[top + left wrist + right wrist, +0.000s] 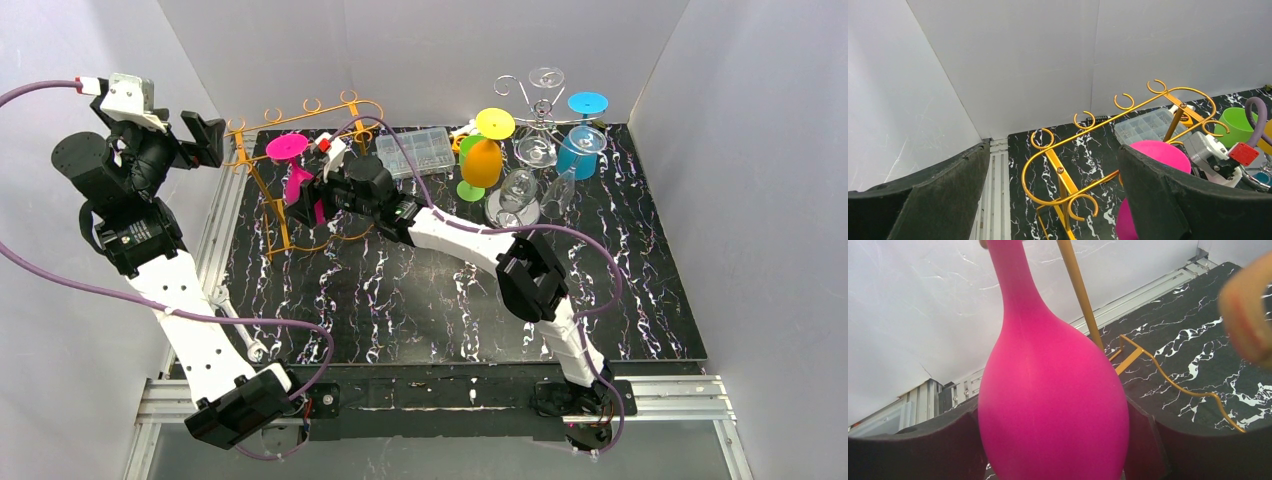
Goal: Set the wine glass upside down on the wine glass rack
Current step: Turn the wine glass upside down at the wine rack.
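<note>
Pink wine glass point(1053, 405), nearest the right wrist lens, sits with its bowl between the 2 dark foam-like fingers point(913, 450) of the right gripper point(322, 195). The jaws stand wide yet appear to bear on both flanks of the bowl, so the glass reads as held. It is inverted: the stem points up and the round foot lies on top, level with the upper rail of the gold rack point(262, 190), just left of the rack's middle.

Left gripper point(205, 135) hangs raised to the left of the rack, spread to its widest and holding nothing.

Progress, as judged: the inversion and the approach are done. Whether the foot already rests on the rails cannot be told. Seating it if needed, letting go and backing the arm away remain.

Materials: the glass is opaque, smooth and faintly glossy, a teardrop bowl narrowing into a slim stem. The rack is thin gold metal strip bent into open scrolls, joined by small screws. It stands on a black table top point(400, 300) veined white like marble.

Right of the rack lies a clear compartment box point(422, 150). Farther right, orange, green, blue and clear glasses cluster around a silver wire rack point(540, 95).
</note>
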Motion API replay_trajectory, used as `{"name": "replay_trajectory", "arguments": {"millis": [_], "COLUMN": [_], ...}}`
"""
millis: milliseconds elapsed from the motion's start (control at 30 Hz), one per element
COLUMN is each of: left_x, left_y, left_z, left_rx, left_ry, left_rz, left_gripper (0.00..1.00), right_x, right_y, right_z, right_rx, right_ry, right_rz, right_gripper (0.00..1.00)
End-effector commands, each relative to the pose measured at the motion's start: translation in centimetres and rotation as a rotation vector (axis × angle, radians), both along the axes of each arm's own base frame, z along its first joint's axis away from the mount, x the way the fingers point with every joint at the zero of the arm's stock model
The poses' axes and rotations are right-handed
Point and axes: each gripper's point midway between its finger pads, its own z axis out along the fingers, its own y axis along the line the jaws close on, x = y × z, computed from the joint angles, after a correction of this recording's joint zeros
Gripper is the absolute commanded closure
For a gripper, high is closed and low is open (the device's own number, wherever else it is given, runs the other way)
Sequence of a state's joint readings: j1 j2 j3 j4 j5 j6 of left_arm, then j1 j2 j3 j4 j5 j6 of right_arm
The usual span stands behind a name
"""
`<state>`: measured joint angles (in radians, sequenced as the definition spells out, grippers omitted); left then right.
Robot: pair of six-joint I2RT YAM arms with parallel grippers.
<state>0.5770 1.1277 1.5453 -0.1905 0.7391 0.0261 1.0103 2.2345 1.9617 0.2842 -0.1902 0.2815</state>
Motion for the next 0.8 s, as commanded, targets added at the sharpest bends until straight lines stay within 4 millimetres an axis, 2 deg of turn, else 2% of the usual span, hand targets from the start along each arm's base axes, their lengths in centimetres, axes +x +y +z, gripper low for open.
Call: {"name": "replay_trajectory", "arguments": {"millis": [0,267,500,767], "left_x": [-0.1,0.2,0.2,0.2], "left_y": [-0.1,0.2,0.2,0.2], "left_z": [0.4,0.0,-0.2,-0.3], "left_rx": [0.026,0.027,0.02,0.029], "left_ry": [-0.022,-0.017,-0.016,-0.015], "left_rz": [-0.013,-0.009,-0.007,-0.005], "left_gripper": [0.02,0.02,0.02,0.02], "right_x": [-0.4,-1.9,-2.7,-2.4], "right_y": [0.1,-0.5,0.0,0.5], "right_z": [3.9,4.9,4.6,4.6], "right_rx": [0.093,0.093,0.059,0.05], "right_ry": [-0.052,-0.103,-0.127,-0.132], "right_rz": [0.012,0.026,0.047,0.044], "right_gripper": [0.4,0.41,0.42,0.43]}}
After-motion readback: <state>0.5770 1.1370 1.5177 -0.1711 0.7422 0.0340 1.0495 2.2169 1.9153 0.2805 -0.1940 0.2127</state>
